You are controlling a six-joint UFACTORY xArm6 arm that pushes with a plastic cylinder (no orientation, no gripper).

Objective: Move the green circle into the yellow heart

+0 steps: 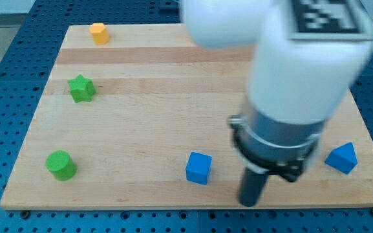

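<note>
The green circle, a short green cylinder, stands near the board's bottom left corner. A yellow-orange block stands at the board's top left edge; I cannot make out its shape clearly. My tip is near the board's bottom edge, right of the middle. It is far to the right of the green circle and touches no block. The nearest block to it is a blue cube, a little to its upper left. The white arm body hides much of the board's upper right.
A green star stands on the left side, between the yellow-orange block and the green circle. A blue wedge-like block stands near the right edge. The wooden board lies on a blue perforated table.
</note>
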